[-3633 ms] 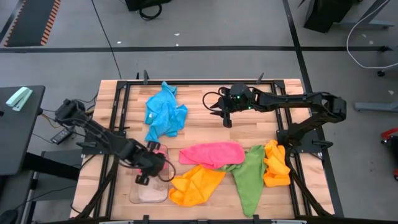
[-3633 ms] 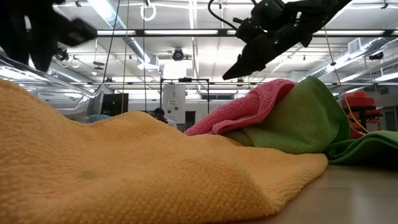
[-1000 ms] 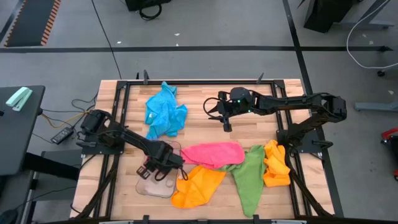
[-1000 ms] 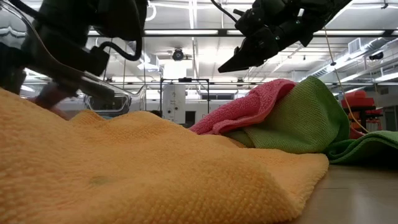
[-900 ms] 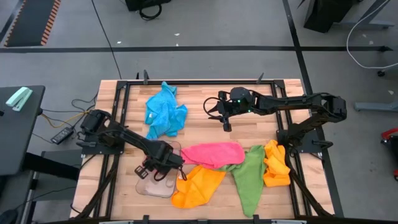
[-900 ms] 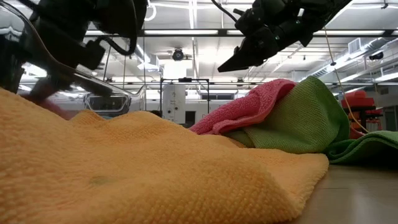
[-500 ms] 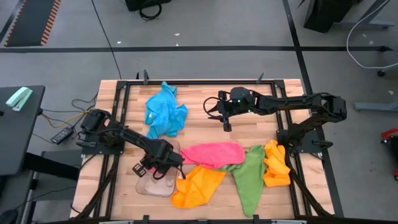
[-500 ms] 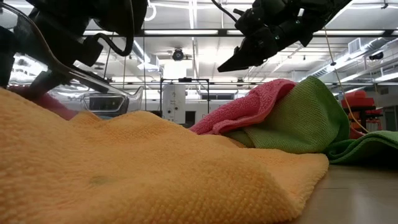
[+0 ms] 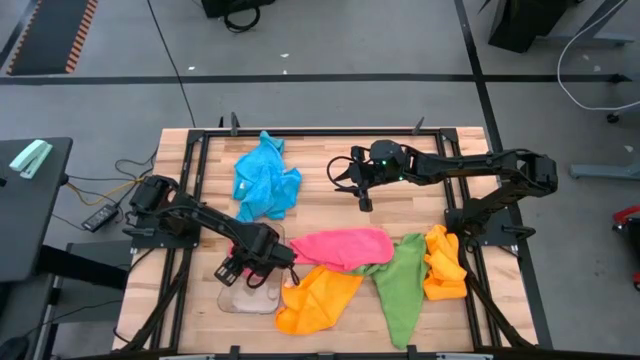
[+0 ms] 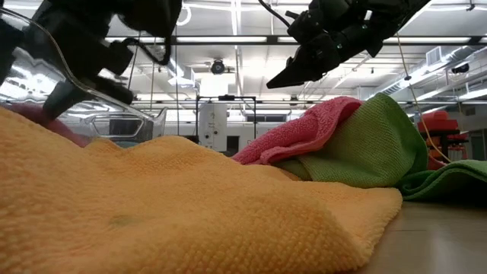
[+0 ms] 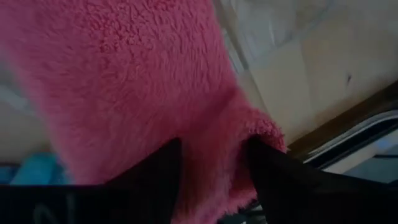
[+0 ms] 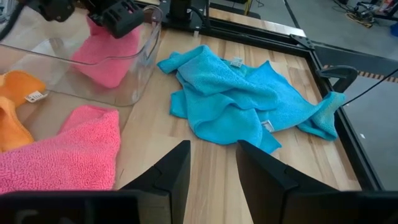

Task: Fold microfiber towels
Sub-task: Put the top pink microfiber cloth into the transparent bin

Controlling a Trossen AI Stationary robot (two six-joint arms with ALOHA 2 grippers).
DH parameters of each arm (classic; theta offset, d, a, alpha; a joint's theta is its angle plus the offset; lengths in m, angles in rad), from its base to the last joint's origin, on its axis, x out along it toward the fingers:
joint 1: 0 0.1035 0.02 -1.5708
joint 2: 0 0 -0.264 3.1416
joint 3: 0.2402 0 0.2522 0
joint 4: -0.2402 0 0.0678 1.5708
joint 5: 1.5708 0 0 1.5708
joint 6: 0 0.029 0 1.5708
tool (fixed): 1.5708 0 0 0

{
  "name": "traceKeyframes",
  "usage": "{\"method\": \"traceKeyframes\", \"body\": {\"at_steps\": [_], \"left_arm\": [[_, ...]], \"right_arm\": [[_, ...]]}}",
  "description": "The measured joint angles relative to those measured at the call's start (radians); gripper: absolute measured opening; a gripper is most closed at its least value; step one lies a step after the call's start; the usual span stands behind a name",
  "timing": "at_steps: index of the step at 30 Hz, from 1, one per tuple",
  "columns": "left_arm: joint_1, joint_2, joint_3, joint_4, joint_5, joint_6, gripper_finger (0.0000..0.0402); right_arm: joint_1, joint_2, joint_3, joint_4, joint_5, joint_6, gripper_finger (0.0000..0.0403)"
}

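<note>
Light was bright and even over the table (image 9: 320,205) in the high view — shadows under the arms were short and soft. In the low view, rows of ceiling lights (image 10: 228,39) glared white behind dark, backlit arms, and the orange towel (image 10: 175,205) nearest the lens was soft at its front edge. The left wrist view was dim and blurred — pink towel (image 11: 130,93) covered about half of it, too close to focus. The right wrist view was clear, with a slight bend toward its edges.

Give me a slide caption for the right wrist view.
Left pincer over pink towel in clear tray, blue towel beside it.
</note>
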Motion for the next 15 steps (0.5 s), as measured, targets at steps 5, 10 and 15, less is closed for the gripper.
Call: {"method": "traceKeyframes", "body": {"at_steps": [5, 10, 15], "left_arm": [[0.018, -0.029, 0.046, -0.025, 0.0, -0.012, 0.0176], [0.018, -0.042, 0.047, -0.018, -0.001, -0.027, 0.0166], [0.035, -0.05, 0.051, 0.03, -0.086, -0.121, 0.0156]], "right_arm": [[0.0, 0.0, 0.0, 0.001, 0.0, 0.0, 0.0138], [0.0, 0.0, 0.0, 0.0, 0.0, 0.0, 0.0138], [0.0, 0.0, 0.0, -0.001, 0.0, 0.0, 0.0138]]}}
